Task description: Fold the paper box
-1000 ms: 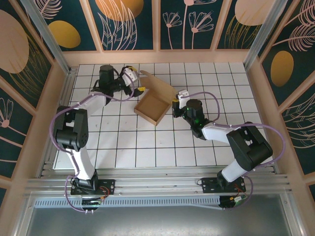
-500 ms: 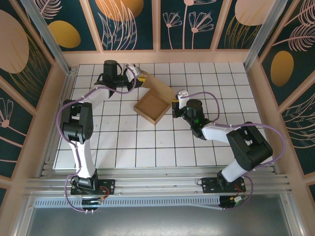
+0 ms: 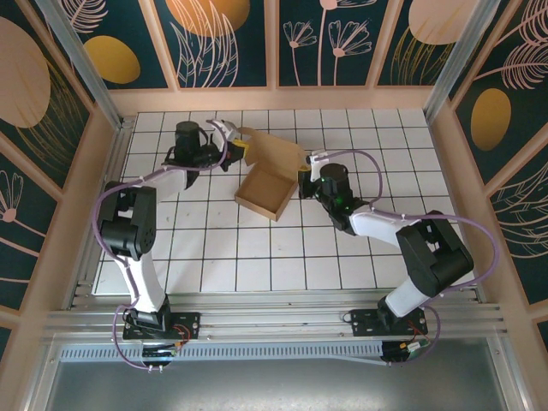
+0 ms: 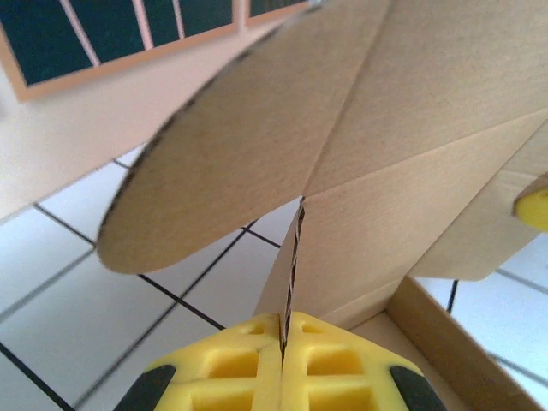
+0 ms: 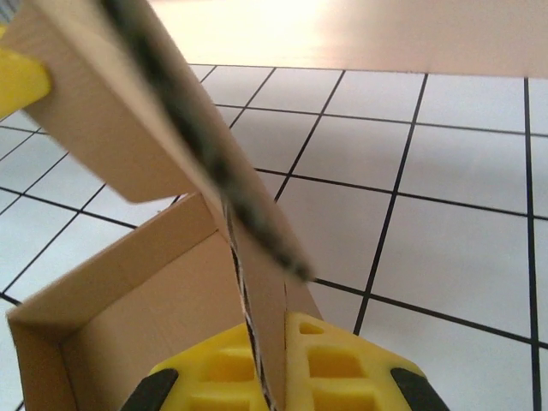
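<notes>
Gridded table (image 3: 257, 257), the paper box (image 3: 267, 190) open-topped from above, edges tight between left fingers (image 4: 231, 377) and right fingers (image 5: 334, 368)

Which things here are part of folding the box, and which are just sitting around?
Part of the job:
box
left fingers, shut on its raised flap
right fingers, shut on its side flap

Just around:
tiled table
patterned walls

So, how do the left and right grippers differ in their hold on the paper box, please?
The left gripper pinches the raised lid flap, the right gripper the lid's right side flap. The left gripper sits at the far-left corner of the paper box, the right gripper at its right edge. Both are shut.
</notes>
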Controlling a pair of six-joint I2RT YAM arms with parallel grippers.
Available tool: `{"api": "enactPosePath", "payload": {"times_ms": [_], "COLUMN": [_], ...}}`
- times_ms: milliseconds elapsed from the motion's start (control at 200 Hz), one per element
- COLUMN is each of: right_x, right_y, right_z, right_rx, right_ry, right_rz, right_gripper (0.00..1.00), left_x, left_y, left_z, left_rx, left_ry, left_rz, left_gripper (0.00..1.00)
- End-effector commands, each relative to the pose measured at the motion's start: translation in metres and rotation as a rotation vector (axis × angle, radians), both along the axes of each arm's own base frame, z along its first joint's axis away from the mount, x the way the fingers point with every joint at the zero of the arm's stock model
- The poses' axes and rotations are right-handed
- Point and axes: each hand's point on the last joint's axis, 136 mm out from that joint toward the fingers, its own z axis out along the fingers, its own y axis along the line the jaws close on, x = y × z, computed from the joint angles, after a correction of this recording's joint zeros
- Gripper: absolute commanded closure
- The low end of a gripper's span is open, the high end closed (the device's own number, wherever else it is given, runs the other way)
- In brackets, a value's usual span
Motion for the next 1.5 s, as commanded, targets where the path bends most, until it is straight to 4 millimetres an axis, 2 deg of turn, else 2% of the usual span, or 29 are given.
{"api": "enactPosePath", "payload": {"times_ms": [0,85,215,310,320,335,486,601,766,991,1161,1331,1497], "right_x": [0.005,0.011,0.013,0.014,0.014,0.014,0.015,0.013,-0.001,-0.027,-0.048,-0.060,-0.068], "right_y": [0.000,0.000,0.004,0.005,0.005,0.006,0.011,0.020,0.028,0.010,-0.009,-0.011,-0.016], "right_z": [-0.013,-0.012,-0.020,-0.026,-0.027,-0.027,-0.034,-0.038,-0.048,-0.070,-0.079,-0.088,-0.096], "right_rx": [0.040,0.035,0.025,0.044,0.046,0.051,0.082,0.113,0.109,0.017,0.020,0.019,0.038], "right_ry": [0.111,0.108,0.124,0.136,0.138,0.141,0.158,0.176,0.173,0.119,0.107,0.125,0.137], "right_rz": [-0.047,-0.073,-0.109,-0.133,-0.137,-0.141,-0.179,-0.189,-0.195,-0.191,-0.189,-0.155,-0.155], "right_gripper": [0.95,0.96,0.98,0.99,0.99,0.99,1.00,1.00,1.00,1.00,0.99,0.99,0.99], "left_x": [-0.012,-0.013,-0.036,-0.045,-0.048,-0.052,-0.071,-0.084,-0.096,-0.107,-0.106,-0.105,-0.117], "left_y": [-0.016,-0.022,-0.034,-0.034,-0.032,-0.031,-0.027,-0.036,-0.055,-0.058,-0.055,-0.049,-0.069], "left_z": [0.042,0.027,0.018,0.016,0.007,0.014,0.008,0.008,0.001,-0.006,-0.017,-0.036,-0.050], "left_rx": [-0.151,-0.110,-0.118,-0.144,-0.139,-0.151,-0.187,-0.244,-0.302,-0.344,-0.367,-0.450,-0.464], "left_ry": [0.035,0.121,0.153,0.178,0.199,0.190,0.213,0.251,0.325,0.387,0.418,0.501,0.575], "left_rz": [0.050,0.120,0.131,0.163,0.170,0.174,0.216,0.208,0.219,0.312,0.395,0.492,0.444], "left_gripper": [1.00,1.00,1.00,1.00,1.00,1.00,1.00,1.00,1.00,1.00,1.00,1.00,1.00]}}
